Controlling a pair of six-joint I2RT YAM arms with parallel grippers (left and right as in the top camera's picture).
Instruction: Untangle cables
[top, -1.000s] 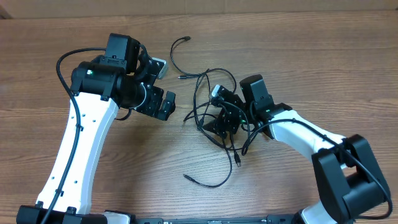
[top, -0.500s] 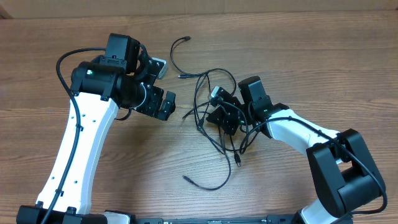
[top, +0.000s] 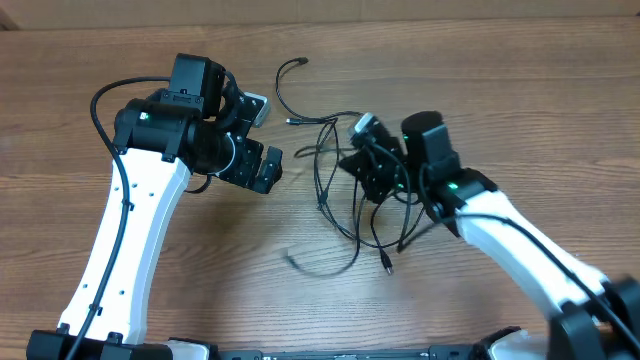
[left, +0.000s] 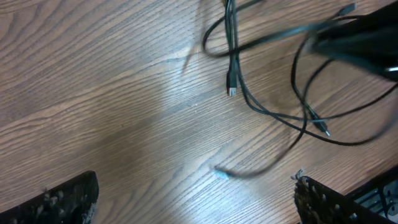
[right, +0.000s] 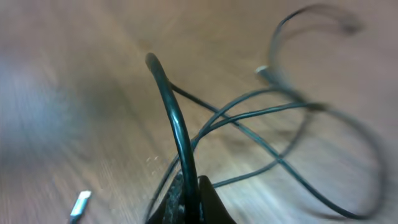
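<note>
The cables (top: 335, 195) are thin black cords tangled in loops at mid-table. My right gripper (top: 368, 168) sits over the tangle's right side. In the right wrist view it (right: 189, 202) is shut on one black cable (right: 174, 118), which arches up from between the fingers. More loops (right: 280, 134) trail behind it, blurred. My left gripper (top: 268, 172) hangs left of the tangle, open and holding nothing. Its wrist view shows its fingers (left: 62, 199) wide apart over bare wood. A teal-tipped end (left: 221, 174) and a silver plug (left: 231, 91) lie beyond them.
A curved cable (top: 283, 88) end runs from the tangle toward the back of the wooden table (top: 500, 90). A loose cord end (top: 292, 260) trails in front of the tangle. A silver plug (right: 79, 205) lies left of my right fingers.
My right gripper has shut on a cable and moved back and to the right, dragging the tangle and its front loose end along. The left arm has stayed still.
</note>
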